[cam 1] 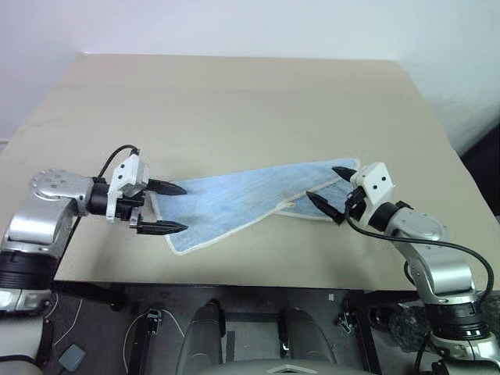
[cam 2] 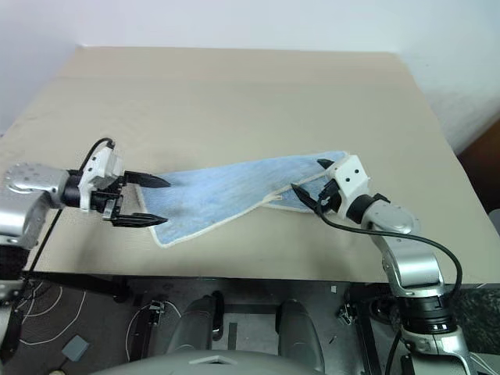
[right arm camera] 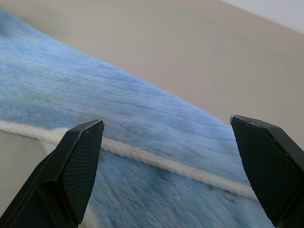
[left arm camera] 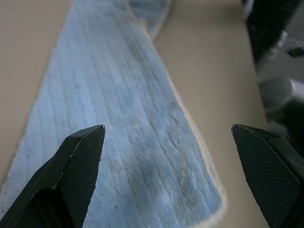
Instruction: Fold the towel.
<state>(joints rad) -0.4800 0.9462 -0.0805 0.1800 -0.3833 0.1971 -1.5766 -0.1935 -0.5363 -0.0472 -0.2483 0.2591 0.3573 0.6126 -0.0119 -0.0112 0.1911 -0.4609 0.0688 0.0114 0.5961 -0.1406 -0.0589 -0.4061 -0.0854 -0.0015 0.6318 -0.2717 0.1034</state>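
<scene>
A thin light-blue cloth towel (cam 1: 242,199) with faint lengthwise stripes and a whitish stitched edging lies near the front edge of a plain, matte beige table (cam 1: 234,94). It forms a long, slanted band, running from a rounded corner at the robot's near left up to its far right.

The fold looks partly done. One layer already lies over another: a stitched edge of the upper layer crosses the blue cloth near the right end, and a small part of the lower layer sticks out beyond it. The shape is uneven, more a narrow wedge than a neat rectangle, so the layers are not lined up. By this judgement at least one more fold, end to end, and some straightening are left.

The left hand (cam 1: 166,207), two black pointed fingers on a white and silver wrist, is wide open and holds nothing. It hovers just at the towel's left end, with one finger over the cloth and one beside its near edge. The right hand (cam 1: 334,192) is also wide open and empty, its fingers straddling the towel's right end above the doubled edge.

Close up, the towel's surface is soft and fuzzy, like short terry pile, with a cord-like pale hem. The finger pads (right arm camera: 78,164) carry a fine cross-hatched grip pattern.
</scene>
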